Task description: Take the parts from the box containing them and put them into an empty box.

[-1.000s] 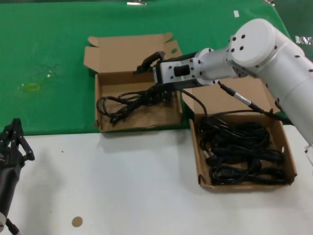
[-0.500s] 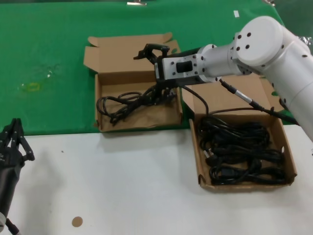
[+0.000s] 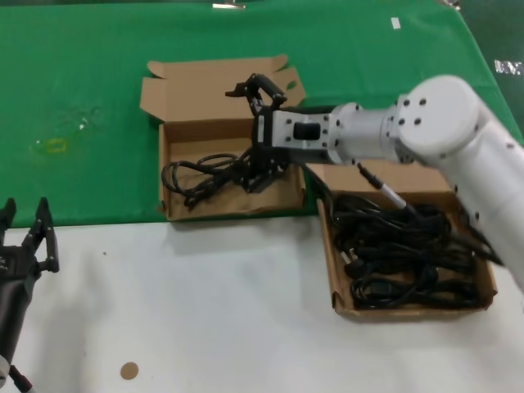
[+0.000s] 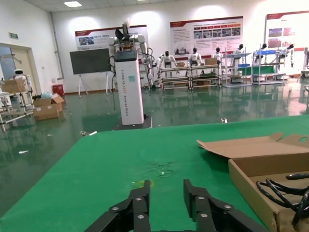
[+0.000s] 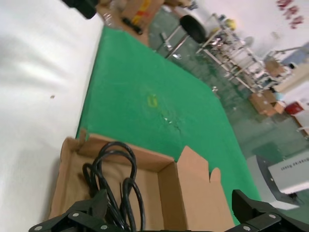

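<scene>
The right gripper has spread its fingers wide and let go over the empty box, its arm now higher than a moment ago. The released power cord lies loose inside (one loop just inside the left wall). More cords fill the box containing them. The left gripper, fingers parted, waits at the table's near-left edge.

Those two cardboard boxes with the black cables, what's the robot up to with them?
It is moving power cords from one box to the other. The right gripper hangs open over the wider box on the green mat, where one cord bundle already lies. The longer box beside it holds a pile of cords waiting to go across. The left gripper waits open at the near left of the white table.
</scene>
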Action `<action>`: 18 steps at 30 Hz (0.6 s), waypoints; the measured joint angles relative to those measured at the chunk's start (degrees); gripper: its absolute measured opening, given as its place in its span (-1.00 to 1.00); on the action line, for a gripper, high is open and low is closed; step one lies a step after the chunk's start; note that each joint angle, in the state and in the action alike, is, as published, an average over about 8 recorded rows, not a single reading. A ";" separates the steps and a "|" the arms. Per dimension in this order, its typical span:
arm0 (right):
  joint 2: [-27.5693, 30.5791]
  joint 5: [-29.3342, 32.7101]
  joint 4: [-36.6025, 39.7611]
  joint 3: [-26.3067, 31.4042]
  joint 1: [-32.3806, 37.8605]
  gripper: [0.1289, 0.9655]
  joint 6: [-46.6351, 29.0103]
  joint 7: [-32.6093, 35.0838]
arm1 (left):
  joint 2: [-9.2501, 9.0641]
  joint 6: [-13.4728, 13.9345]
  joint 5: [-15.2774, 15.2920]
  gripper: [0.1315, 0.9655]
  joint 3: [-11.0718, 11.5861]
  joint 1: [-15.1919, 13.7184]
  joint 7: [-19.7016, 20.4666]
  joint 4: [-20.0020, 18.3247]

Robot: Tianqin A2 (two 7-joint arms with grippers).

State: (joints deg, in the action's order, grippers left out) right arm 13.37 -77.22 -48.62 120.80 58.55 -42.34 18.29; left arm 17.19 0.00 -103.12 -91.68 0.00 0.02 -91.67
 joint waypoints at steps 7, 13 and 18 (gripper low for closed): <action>0.40 -2.75 -4.56 -3.08 -6.20 0.87 4.48 -1.91 | 0.00 0.00 0.00 -0.51 0.00 0.00 0.00 0.00; 0.75 -5.11 -8.49 -5.74 -11.55 0.96 8.34 -3.59 | 0.00 0.00 0.00 -0.26 0.00 0.00 -0.01 0.00; 1.04 -7.06 -11.75 -7.95 -15.98 1.00 11.53 -4.98 | 0.00 0.00 -0.01 0.08 0.00 0.00 -0.03 0.00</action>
State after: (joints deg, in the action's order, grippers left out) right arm 14.41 -84.28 -60.37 112.85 42.57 -30.81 13.31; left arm 17.19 0.00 -103.12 -91.68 0.00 -0.01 -91.67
